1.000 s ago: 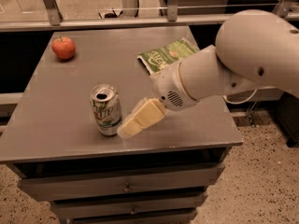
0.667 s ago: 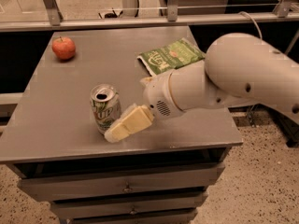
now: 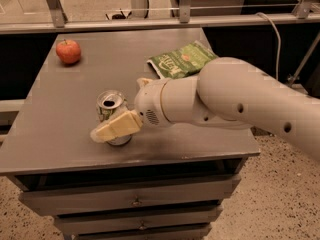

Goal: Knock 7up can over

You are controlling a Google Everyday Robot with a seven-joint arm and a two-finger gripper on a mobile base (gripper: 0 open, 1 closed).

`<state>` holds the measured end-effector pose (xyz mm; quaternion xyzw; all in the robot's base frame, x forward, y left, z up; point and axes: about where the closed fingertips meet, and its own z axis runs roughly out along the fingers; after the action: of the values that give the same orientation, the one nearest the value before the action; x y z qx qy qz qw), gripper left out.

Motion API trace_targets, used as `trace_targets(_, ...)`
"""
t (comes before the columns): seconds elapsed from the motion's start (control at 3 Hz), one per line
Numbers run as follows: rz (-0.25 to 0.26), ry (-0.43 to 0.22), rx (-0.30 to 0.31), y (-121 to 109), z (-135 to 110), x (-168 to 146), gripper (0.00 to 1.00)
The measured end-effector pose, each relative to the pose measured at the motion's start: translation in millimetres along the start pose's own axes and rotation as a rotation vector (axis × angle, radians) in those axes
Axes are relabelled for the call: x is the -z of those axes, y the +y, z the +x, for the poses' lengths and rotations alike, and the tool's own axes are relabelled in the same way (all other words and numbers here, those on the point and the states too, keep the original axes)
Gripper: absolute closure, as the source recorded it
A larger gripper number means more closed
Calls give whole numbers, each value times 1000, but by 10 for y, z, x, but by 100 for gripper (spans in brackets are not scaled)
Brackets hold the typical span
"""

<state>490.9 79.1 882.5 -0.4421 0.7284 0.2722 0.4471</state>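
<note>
The 7up can (image 3: 109, 109) stands upright near the front left of the grey table (image 3: 65, 134), white and green with a silver top. My gripper (image 3: 114, 128) reaches in from the right on a large white arm. Its cream fingers (image 3: 120, 125) lie across the front of the can's lower half, touching or just in front of it. The lower part of the can is hidden behind them.
A red apple (image 3: 68, 51) sits at the table's back left. A flat green chip bag (image 3: 181, 60) lies at the back right, partly behind my arm. Drawers are below the tabletop. A metal rail runs behind the table.
My arm has swung left and the gripper has moved from beside the can's right to across its front. The can still stands upright.
</note>
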Motion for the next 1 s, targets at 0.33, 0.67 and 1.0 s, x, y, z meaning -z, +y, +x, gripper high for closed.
trace_targets(0.33,52,-57,10,-168,-165,-101,0)
trace_targets(0.67,115,-94,17,-385,-335,-111,0)
trace_targets(1.0,220,-107,28,-763,-473,-94,0)
